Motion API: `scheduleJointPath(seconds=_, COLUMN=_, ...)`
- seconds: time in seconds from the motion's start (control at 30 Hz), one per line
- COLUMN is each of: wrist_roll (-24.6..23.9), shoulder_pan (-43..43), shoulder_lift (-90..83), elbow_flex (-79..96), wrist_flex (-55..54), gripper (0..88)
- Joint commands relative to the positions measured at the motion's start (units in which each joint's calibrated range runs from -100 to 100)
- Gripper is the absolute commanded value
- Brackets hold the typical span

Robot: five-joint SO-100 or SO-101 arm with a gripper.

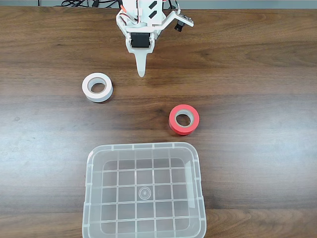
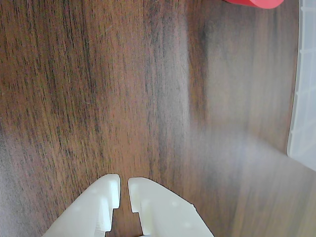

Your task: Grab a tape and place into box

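Observation:
The white tape (image 1: 97,87) lies flat on the wooden table, left of centre in the fixed view. The clear plastic box (image 1: 144,192) with a grid bottom sits at the near edge, with nothing inside. My white gripper (image 1: 142,72) hangs at the top centre, shut, holding nothing, to the right of and slightly behind the tape. In the wrist view the gripper (image 2: 124,190) shows its two fingertips nearly touching over bare wood, and the box's rim (image 2: 303,98) runs along the right edge.
A red roll of tape (image 1: 184,119) lies right of centre, between the gripper and the box; its edge (image 2: 254,3) peeks in at the top of the wrist view. The arm's base and cables sit at the table's far edge.

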Motion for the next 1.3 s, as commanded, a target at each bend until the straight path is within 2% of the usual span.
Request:
scheduleJointPath(seconds=0.0, wrist_roll=-0.57, shoulder_pan=0.38, shoulder_lift=-0.72, elbow_flex=-0.68, wrist_flex=-0.04, gripper=1.3)
scheduleJointPath(seconds=0.93, wrist_roll=-0.36, shoulder_pan=-0.21, shoulder_lift=-0.80, elbow_flex=-1.12, wrist_flex=-2.10, gripper=1.3)
scheduleJointPath(seconds=1.27, wrist_roll=-0.20, shoulder_pan=6.67, shoulder_lift=0.09, elbow_flex=-12.68, wrist_flex=-5.52, gripper=1.3)
